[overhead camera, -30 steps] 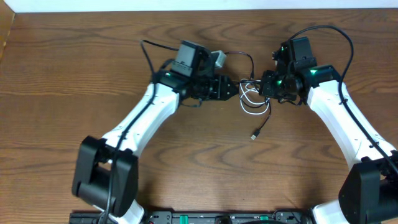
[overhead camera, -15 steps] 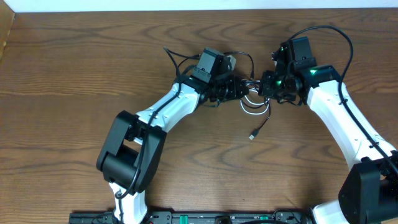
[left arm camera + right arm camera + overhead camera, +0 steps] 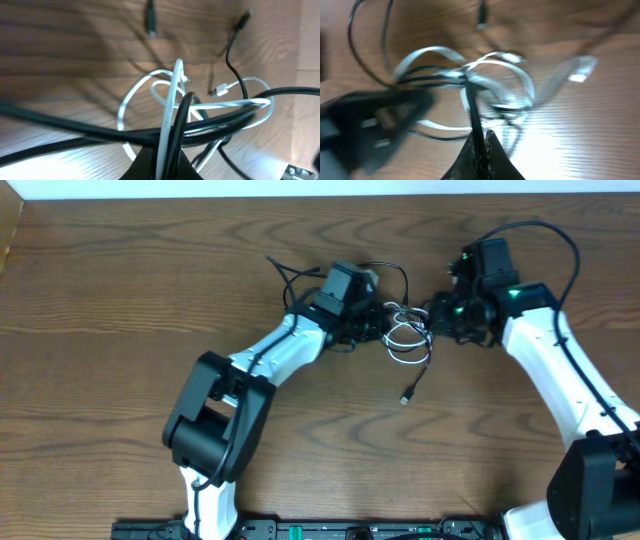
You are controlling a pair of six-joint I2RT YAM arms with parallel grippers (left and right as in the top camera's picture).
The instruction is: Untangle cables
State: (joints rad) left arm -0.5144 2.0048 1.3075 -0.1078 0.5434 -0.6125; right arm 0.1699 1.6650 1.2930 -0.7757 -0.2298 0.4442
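Left gripper [image 3: 378,323] and right gripper [image 3: 432,317] both clamped on the cables [image 3: 405,338], near the tabletop [image 3: 150,300] middle.
Likely light, limp, slippery; best gripped near the free plug [image 3: 409,396], not mid-knot.

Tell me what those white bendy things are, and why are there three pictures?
They are two robot arms at a wooden table. One picture looks down from a camera above. The other two come from small cameras on each arm's wrist, showing up close what its pincher, called a gripper, is doing. Above the table hangs a tangle: a white cable looped with a thin black cable. The left gripper pinches white and black strands together. The right gripper seems to pinch a dark strand, though that picture is blurry.
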